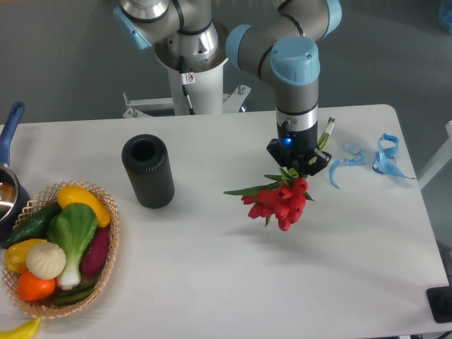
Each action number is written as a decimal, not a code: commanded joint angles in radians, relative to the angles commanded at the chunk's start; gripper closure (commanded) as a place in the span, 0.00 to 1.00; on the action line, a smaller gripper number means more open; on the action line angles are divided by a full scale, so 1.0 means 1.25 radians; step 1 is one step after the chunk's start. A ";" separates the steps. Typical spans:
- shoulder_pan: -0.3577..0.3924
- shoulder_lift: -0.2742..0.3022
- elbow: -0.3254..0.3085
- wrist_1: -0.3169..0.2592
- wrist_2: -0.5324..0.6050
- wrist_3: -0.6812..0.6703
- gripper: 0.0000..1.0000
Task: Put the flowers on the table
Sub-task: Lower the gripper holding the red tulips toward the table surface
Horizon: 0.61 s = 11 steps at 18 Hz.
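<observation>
one flowers (281, 202) bunch, jaws clamped, one table (282, 282)

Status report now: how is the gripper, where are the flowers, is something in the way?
Gripper shut on flowers, red heads hanging just over the table. Table below them bare. Black cylinder off to one side, blue ribbon to the other.

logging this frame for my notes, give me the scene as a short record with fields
arm: over the table's right half, pointing down
end effector: shut on flowers
flowers: red heads hanging lower left, stems up in the grip, seemingly off the table
cylinder: black, upright, left of flowers
basket: front left, full of vegetables
ribbon: blue, right of arm
pot: left edge
</observation>
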 joint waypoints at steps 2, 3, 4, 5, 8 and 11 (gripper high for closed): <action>0.000 -0.004 0.000 0.000 0.000 -0.001 0.93; 0.000 -0.007 0.001 0.001 -0.001 0.000 0.93; 0.000 -0.010 0.002 0.002 -0.005 0.001 0.92; -0.001 -0.012 0.002 -0.001 -0.006 0.001 0.91; -0.002 -0.023 0.009 -0.013 -0.006 0.001 0.92; -0.004 -0.043 0.012 -0.017 -0.004 0.000 0.91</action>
